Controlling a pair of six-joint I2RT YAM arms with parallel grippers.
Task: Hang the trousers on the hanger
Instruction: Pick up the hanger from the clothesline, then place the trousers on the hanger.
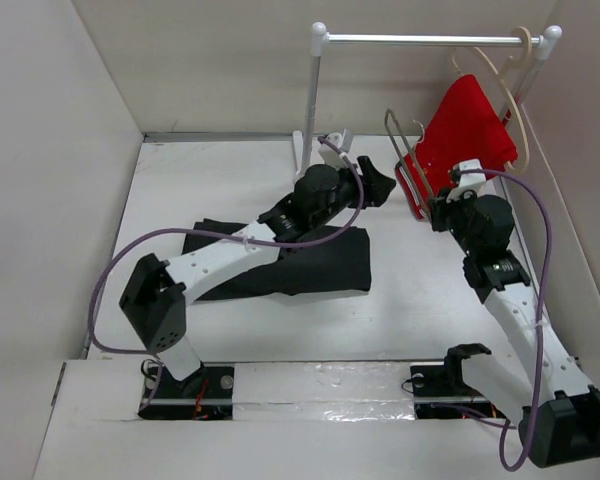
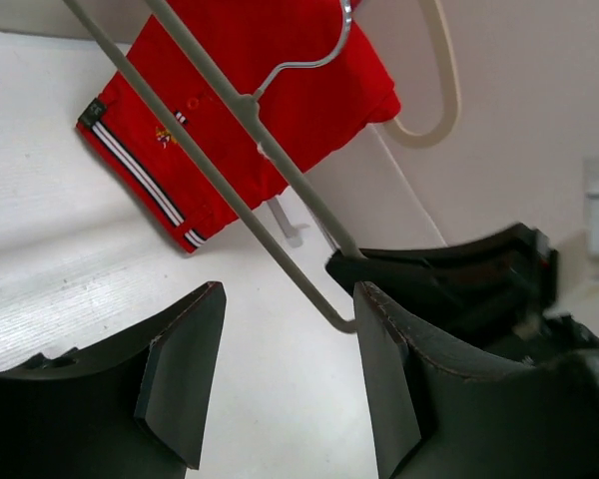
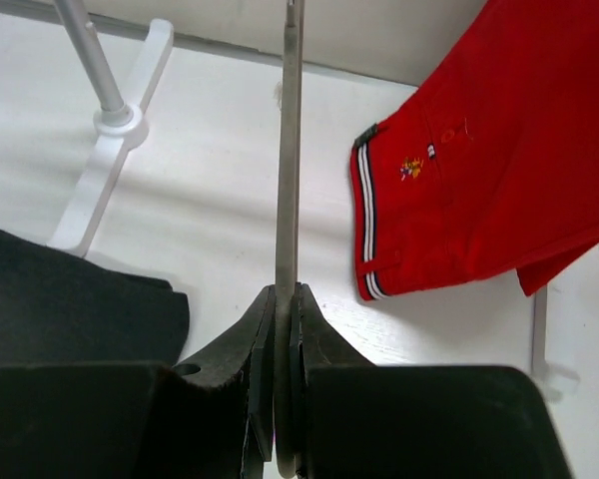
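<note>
The black trousers [image 1: 320, 265] lie flat in the middle of the table, partly under my left arm; a corner shows in the right wrist view [image 3: 70, 309]. My right gripper [image 1: 432, 207] is shut on one end of the thin grey hanger [image 1: 398, 160] and holds it upright above the table; its jaws [image 3: 288, 299] pinch the hanger's rod [image 3: 290, 150]. My left gripper [image 1: 380, 185] is open and empty just left of the hanger, past the trousers' far edge. In the left wrist view the hanger's rods [image 2: 230, 190] cross ahead of the open gripper [image 2: 285, 389].
Red shorts [image 1: 470, 125] hang on a cream hanger [image 1: 515, 90] from the white rail [image 1: 430, 40] at the back right; they also show in the wrist views [image 2: 250, 90] [image 3: 479, 180]. The rack's post and foot [image 3: 110, 150] stand behind the trousers. Walls enclose the table.
</note>
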